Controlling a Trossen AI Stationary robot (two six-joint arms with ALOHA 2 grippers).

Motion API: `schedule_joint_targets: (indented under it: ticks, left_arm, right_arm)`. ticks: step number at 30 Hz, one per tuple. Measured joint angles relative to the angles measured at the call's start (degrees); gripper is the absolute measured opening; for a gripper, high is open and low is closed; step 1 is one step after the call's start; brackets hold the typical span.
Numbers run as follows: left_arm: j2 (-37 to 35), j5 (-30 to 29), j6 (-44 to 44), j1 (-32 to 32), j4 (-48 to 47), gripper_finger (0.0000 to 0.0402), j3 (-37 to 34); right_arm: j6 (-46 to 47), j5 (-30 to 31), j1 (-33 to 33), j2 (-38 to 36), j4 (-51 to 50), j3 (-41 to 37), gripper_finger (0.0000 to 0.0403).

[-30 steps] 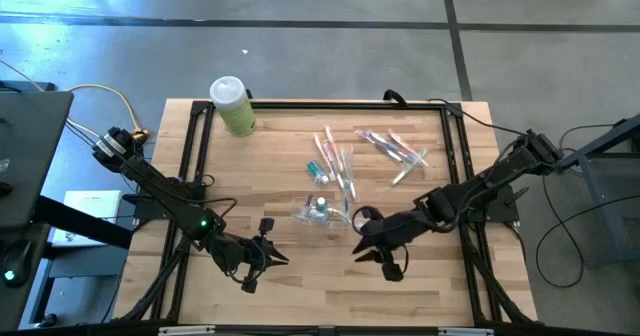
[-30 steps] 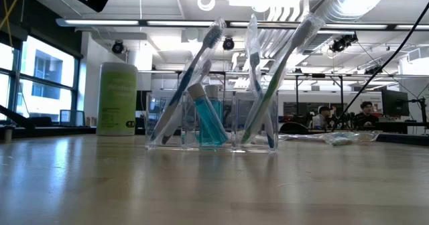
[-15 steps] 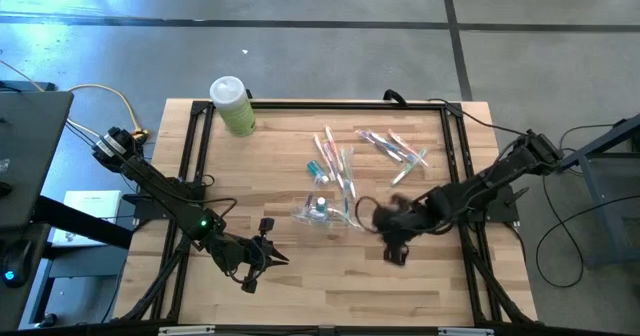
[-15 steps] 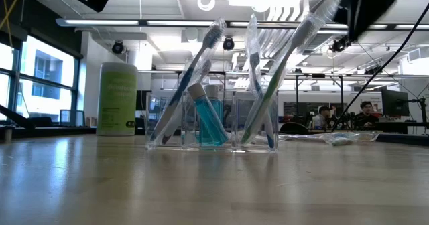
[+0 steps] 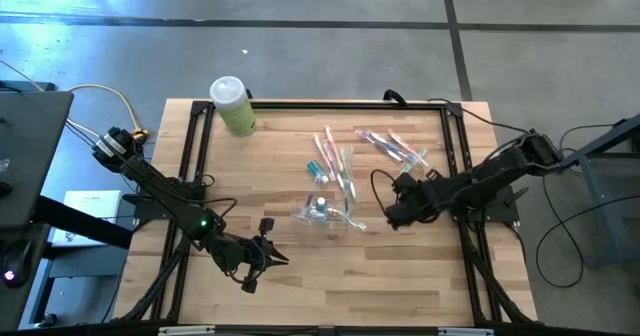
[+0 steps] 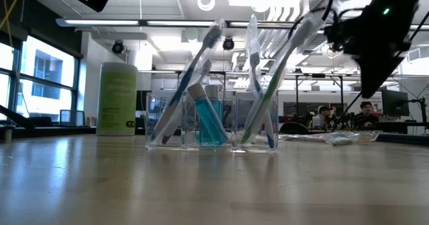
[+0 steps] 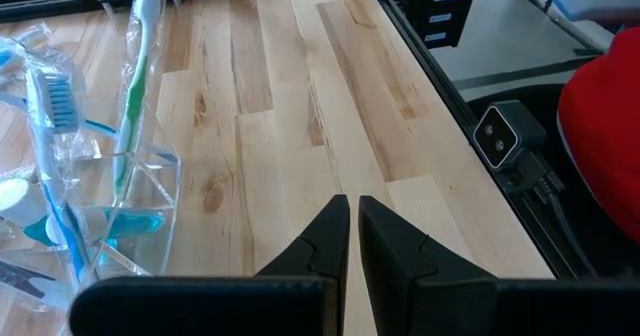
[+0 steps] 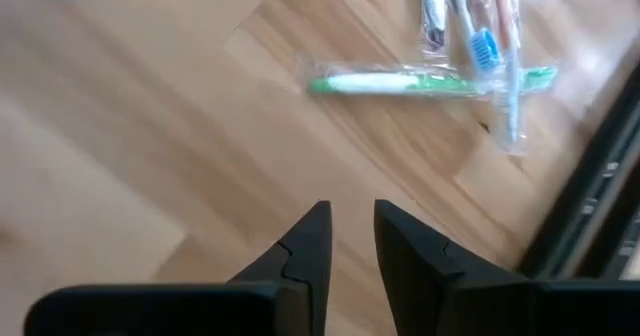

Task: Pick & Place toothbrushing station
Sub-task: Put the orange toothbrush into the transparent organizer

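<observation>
Right tool [image 5: 393,216], prongs narrowly parted and empty, hovers right of centre near loose plastic-wrapped toothbrushes [image 5: 392,148].
Light, stiff, slippery wrappers: pinch the green-handled wrapped toothbrush [image 8: 430,81] mid-handle; left tool [image 7: 352,221] nearly closed, empty.

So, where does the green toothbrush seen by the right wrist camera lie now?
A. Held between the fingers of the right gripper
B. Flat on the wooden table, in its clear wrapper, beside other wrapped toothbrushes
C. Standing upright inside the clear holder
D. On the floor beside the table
B. In the right wrist view the green toothbrush lies flat on the table in its wrapper, touching the other wrapped toothbrushes; the right gripper holds nothing.
</observation>
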Motion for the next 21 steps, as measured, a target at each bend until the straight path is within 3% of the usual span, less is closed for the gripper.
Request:
schedule_joint_targets:
  ticks: [9, 21]
  left_arm:
    - [0.00, 0.00, 0.14, 0.00, 0.00, 0.0020, 0.00]
    - [0.00, 0.00, 0.12, 0.00, -0.57, 0.0020, 0.00]
  right_arm:
    - [-0.60, 3.13, -13.72, 0.00, 1.86, -3.57, 0.0071]
    - [-12.59, 2.82, -31.23, -0.02, 5.96, -7.40, 0.0071]
